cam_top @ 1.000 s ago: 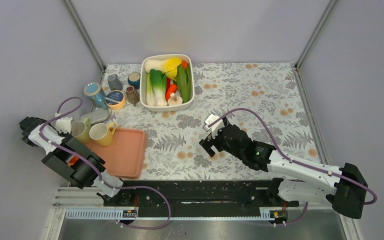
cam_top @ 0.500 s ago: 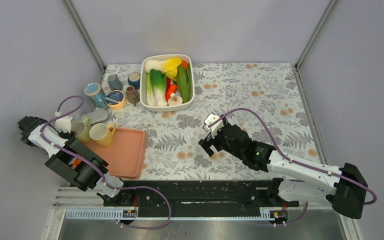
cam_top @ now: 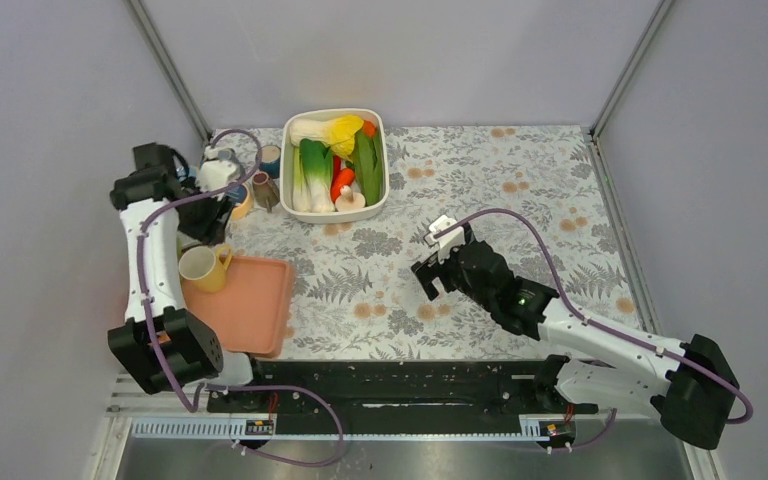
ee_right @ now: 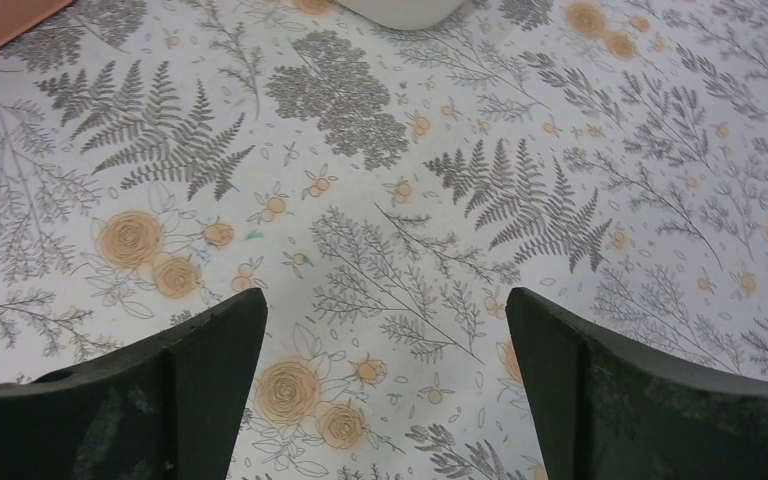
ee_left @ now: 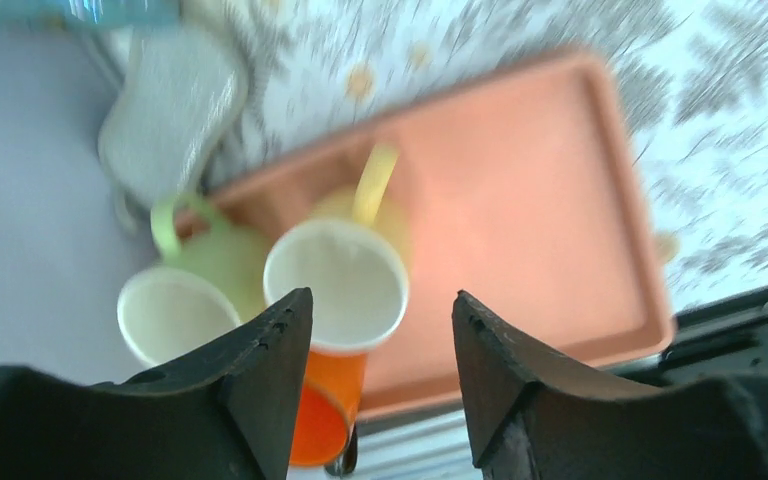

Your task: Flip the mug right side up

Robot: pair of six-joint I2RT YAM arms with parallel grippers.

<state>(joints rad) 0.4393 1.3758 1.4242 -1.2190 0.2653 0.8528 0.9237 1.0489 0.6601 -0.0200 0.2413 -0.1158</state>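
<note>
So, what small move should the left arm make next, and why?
Probably move the open, empty left pincer toward the cups at the back left. The yellow mug and green mug beside it already show open mouths upward, so neither seems to need turning; which cup is inverted, I cannot tell.

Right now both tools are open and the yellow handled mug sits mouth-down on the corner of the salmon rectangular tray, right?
Wrong on orientation: the left wrist view shows the yellow handled mug mouth-up on the corner of the salmon rectangular tray. Left tool and right tool are open.
</note>
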